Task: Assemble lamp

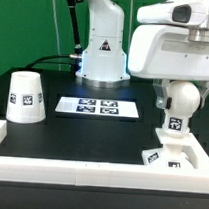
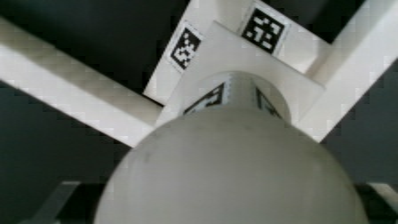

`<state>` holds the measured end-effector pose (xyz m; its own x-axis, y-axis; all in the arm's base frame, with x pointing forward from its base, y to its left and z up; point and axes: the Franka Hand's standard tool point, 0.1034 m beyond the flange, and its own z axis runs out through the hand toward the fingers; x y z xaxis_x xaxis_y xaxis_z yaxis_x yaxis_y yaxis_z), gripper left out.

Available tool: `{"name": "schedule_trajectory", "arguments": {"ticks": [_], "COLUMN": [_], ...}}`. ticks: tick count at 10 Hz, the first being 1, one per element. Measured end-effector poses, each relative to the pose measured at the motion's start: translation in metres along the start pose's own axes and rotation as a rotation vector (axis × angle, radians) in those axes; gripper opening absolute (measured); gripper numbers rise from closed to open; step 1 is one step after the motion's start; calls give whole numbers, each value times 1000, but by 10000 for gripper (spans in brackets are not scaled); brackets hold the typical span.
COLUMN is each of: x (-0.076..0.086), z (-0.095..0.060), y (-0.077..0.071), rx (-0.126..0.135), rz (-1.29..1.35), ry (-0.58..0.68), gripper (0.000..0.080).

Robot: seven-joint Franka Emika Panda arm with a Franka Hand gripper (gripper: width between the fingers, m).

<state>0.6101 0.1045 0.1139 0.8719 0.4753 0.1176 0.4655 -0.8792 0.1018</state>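
Note:
My gripper (image 1: 180,89) is shut on the round bulb (image 1: 177,103) at the exterior view's right and holds it upright, neck down, with its tag facing the camera. The bulb's neck stands over the flat square base (image 1: 170,157), which lies in the front right corner; I cannot tell whether they touch. In the wrist view the bulb (image 2: 222,150) fills the middle between my fingers (image 2: 68,200), and the tagged base (image 2: 228,42) shows beyond it. The tapered shade (image 1: 26,96) stands upright at the left, apart from them.
The marker board (image 1: 97,107) lies flat in the middle of the black table. A white rail (image 1: 78,173) runs along the front and sides. The arm's own pedestal (image 1: 102,54) stands at the back.

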Motion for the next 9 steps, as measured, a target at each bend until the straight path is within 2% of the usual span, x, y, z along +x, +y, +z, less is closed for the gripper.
{"name": "schedule_trajectory", "arguments": {"ticks": [6, 9], "x": [-4, -5], "z": [0, 1], "y": [8, 10], "rx": [4, 8], "rz": [602, 777], "ry": [-7, -16], "gripper": [577, 577]}}
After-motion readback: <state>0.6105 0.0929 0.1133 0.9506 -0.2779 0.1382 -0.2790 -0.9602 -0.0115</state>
